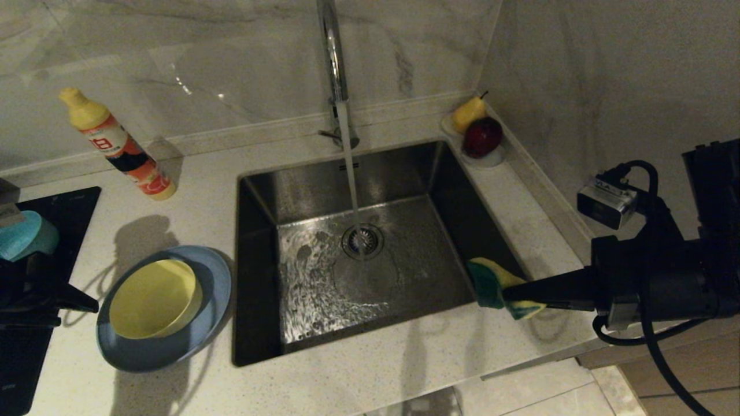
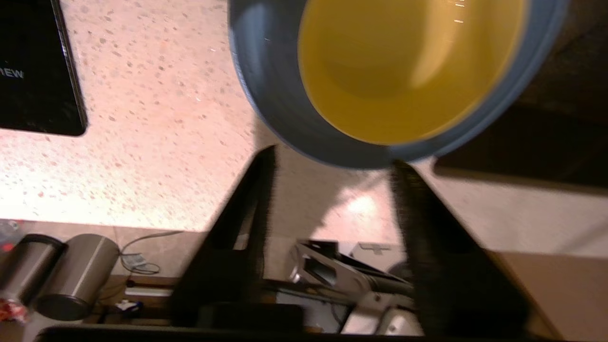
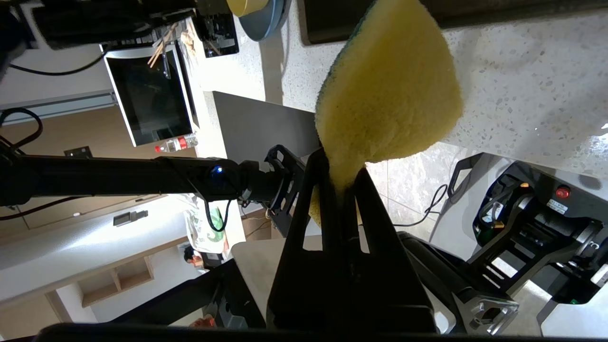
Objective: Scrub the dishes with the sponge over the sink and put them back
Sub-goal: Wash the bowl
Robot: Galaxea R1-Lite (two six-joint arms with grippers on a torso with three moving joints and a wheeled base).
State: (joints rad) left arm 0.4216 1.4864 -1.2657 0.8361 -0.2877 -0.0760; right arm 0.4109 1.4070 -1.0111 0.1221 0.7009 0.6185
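Your left gripper [image 2: 332, 161] has its fingers spread apart, empty, tips just short of the plate [image 2: 266, 95] rim; the yellow bowl [image 2: 403, 71] sits inside it. Your right gripper [image 3: 342, 175] pinches the sponge [image 3: 389, 95] at the sink [image 1: 260, 190] edge, bare desk [image 2: 142, 142] beside.

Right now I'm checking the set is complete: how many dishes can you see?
3: the yellow bowl sits in the blue-grey plate on the counter left of the sink; the teal bowl shows at the far left edge.

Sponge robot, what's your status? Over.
Right gripper shut on sponge at sink edge. Left gripper open near yellow bowl. Nothing blocking.
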